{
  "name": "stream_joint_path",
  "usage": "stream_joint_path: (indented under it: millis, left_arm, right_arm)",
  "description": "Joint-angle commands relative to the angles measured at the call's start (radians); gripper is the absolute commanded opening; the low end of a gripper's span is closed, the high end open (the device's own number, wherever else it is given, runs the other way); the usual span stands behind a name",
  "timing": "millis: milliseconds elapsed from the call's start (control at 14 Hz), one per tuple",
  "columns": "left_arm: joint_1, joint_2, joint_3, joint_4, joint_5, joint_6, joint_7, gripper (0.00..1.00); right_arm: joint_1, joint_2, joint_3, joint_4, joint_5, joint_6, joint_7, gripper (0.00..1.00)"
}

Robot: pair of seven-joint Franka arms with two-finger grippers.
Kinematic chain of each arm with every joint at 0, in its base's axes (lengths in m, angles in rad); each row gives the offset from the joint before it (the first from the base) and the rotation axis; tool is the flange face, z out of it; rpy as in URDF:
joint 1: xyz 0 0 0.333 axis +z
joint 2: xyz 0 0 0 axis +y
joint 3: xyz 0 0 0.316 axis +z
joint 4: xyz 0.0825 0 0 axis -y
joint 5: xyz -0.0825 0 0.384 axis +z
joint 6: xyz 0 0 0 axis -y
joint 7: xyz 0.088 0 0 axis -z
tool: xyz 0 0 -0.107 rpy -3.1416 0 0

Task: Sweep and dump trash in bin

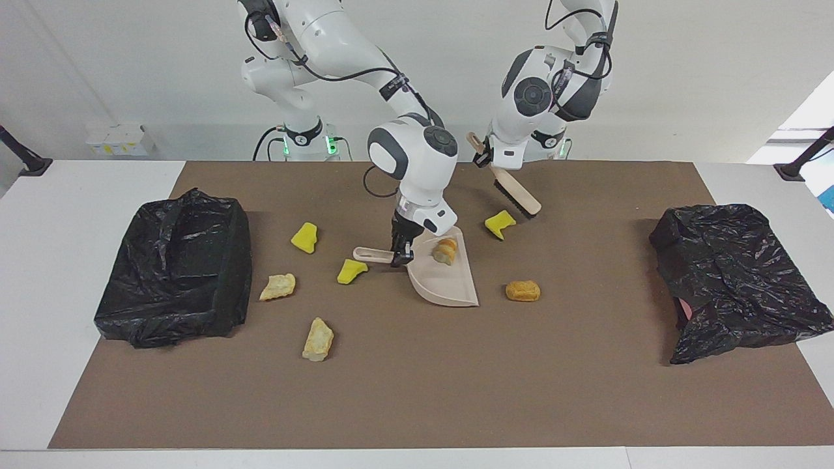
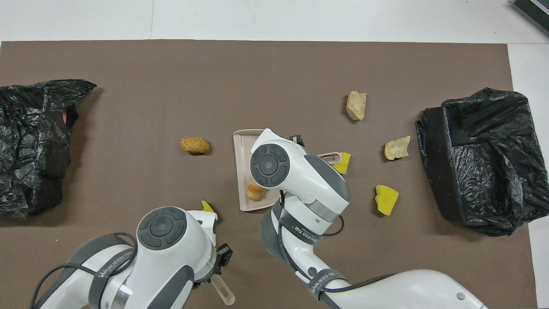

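Right claw [image 1: 402, 255]: clamped on the handle of the beige dustpan [image 1: 446, 281], which rests on the brown mat [image 1: 417, 391] of the counter. One bread lump [image 1: 445, 250] is carried in the pan. Left claw [image 1: 487, 155]: closed around the brush [image 1: 516, 194], raised over a yellow sponge piece [image 1: 498, 223]. Remaining trash is scattered on the mat: golden lump [image 1: 522, 290], three yellow pieces [image 1: 304, 237] [image 1: 351, 270], two tan lumps [image 1: 278, 286] [image 1: 318, 339]

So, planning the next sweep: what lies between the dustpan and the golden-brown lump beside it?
Nothing: bare brown mat separates dustpan and lump, in both views.
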Motion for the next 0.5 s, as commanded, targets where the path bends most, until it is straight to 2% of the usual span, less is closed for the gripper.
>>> stream_joint_path:
  millis: [0,143,286,429]
  left_arm:
    - [-0.017,0.043,0.011,-0.012,-0.002,0.132,0.033,0.0]
    - [-0.015,0.127,0.013,0.044,-0.017,0.205,0.057,0.0]
    - [-0.01,0.19,0.011,0.139,-0.018,0.215,0.087,0.0]
    - [-0.015,0.219,0.01,0.181,-0.018,0.248,0.158,0.0]
  right_arm:
    - [-0.011,-0.011,0.005,-0.024,-0.026,0.019,-0.031,0.0]
    - [-0.009,-0.013,0.005,-0.024,-0.026,0.021,-0.029,0.0]
    - [-0.011,-0.011,0.005,-0.024,-0.027,0.022,-0.029,0.0]
    - [-0.011,-0.013,0.005,-0.025,-0.027,0.021,-0.029,0.0]
